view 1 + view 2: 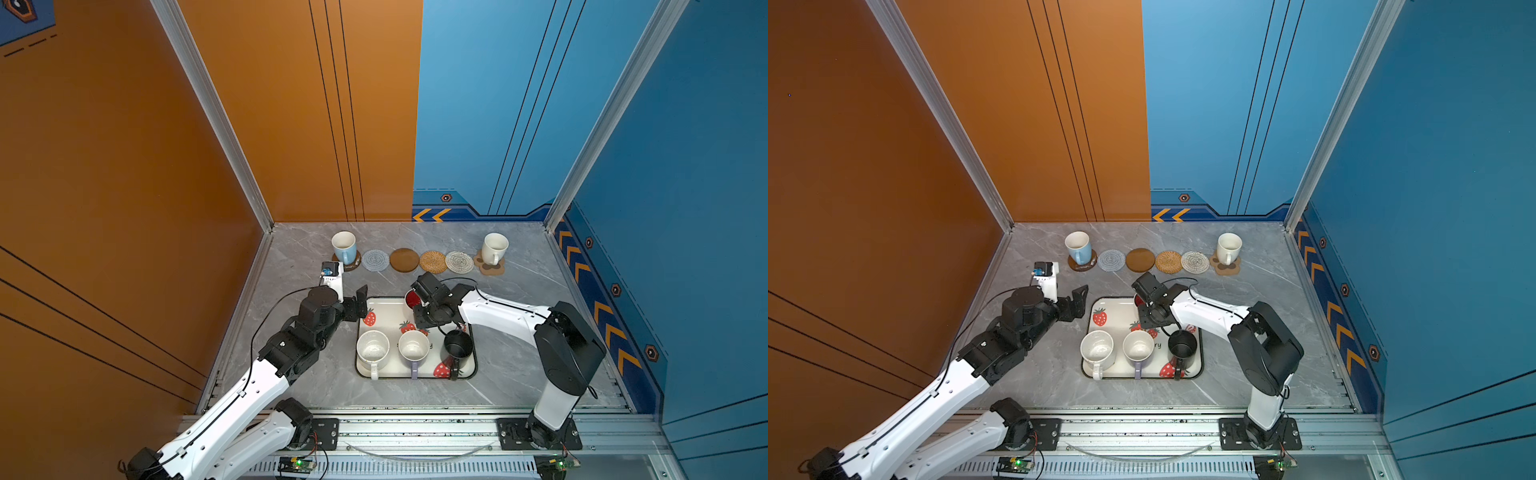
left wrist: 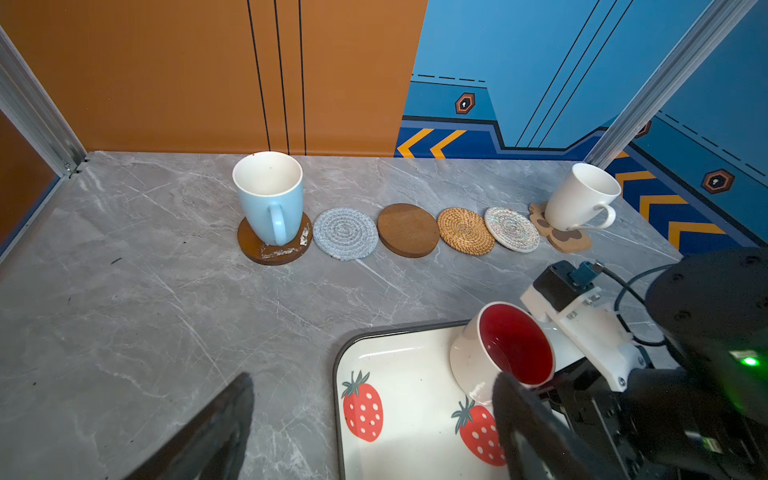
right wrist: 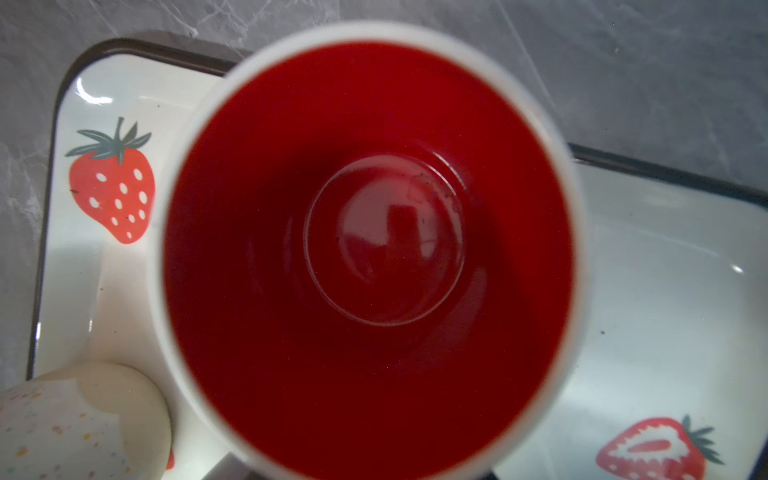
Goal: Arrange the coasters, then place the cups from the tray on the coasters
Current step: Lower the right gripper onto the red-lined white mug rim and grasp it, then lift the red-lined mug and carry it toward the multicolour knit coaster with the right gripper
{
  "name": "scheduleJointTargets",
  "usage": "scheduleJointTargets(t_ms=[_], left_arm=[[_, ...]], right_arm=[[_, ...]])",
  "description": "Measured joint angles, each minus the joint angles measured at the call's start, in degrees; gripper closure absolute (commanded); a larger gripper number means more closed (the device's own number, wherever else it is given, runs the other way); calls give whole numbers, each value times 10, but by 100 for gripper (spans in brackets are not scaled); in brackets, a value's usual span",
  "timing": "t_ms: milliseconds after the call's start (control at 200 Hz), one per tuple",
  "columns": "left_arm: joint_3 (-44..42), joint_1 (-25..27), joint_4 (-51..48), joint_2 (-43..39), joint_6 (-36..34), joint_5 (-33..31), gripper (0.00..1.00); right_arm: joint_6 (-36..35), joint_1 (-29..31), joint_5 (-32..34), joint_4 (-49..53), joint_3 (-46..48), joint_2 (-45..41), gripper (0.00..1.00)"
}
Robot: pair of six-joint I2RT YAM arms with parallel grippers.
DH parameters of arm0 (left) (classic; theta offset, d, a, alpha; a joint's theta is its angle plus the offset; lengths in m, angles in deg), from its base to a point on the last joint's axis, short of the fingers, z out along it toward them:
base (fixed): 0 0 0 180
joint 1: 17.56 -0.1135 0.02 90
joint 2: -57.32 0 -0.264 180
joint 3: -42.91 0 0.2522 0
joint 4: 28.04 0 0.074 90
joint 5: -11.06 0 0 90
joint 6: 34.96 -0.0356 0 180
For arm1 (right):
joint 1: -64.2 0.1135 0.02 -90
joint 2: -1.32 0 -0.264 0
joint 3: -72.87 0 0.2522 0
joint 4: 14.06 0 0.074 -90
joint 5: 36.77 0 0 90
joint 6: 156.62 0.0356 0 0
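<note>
While the left jaws hang spread wide and empty just off the 9 o'clock edge of the tray [image 1: 386,311], the light blue mug [image 1: 343,246] stands at their 12 o'clock, upright on a brown disc [image 1: 352,266] at 11 o'clock on the bench [image 1: 511,374]. Beside it four bare coasters run rightward along the far side, close together: a grey woven round [image 1: 375,260], a second brown disc [image 1: 404,260], a tan rattan round [image 1: 432,262] and a paler woven round [image 1: 459,262]. The tray, white with a dark rim and red strawberries, lies mid-bench. Along its 6 o'clock edge stand the speckled white mug [image 1: 372,348], the lavender mug [image 1: 413,345] and the black mug [image 1: 458,345], handles toward 6 o'clock. At its 12 o'clock edge the white mug with the red inside [image 1: 411,298] sits at the tip of the right arm [image 1: 498,309]. The right wrist view looks straight into its glossy red bowl, and the right jaws are hidden, so I cannot tell whether they grip it. At 1 o'clock the cream white mug [image 1: 494,247] rests on the paw-print cork piece [image 1: 492,270].
</note>
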Motion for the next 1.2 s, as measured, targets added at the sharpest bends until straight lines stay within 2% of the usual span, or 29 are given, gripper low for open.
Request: scheduleJointTargets(t_ms=[315, 741, 1197], left_arm=[[0, 0, 0, 0, 0, 0, 10], [0, -3, 0, 0, 0, 0, 10], [0, -3, 0, -5, 0, 0, 10]], right_arm=[[-9, 7, 14, 19, -14, 14, 72], [-22, 18, 39, 37, -29, 17, 100], [-31, 24, 69, 51, -31, 17, 100]])
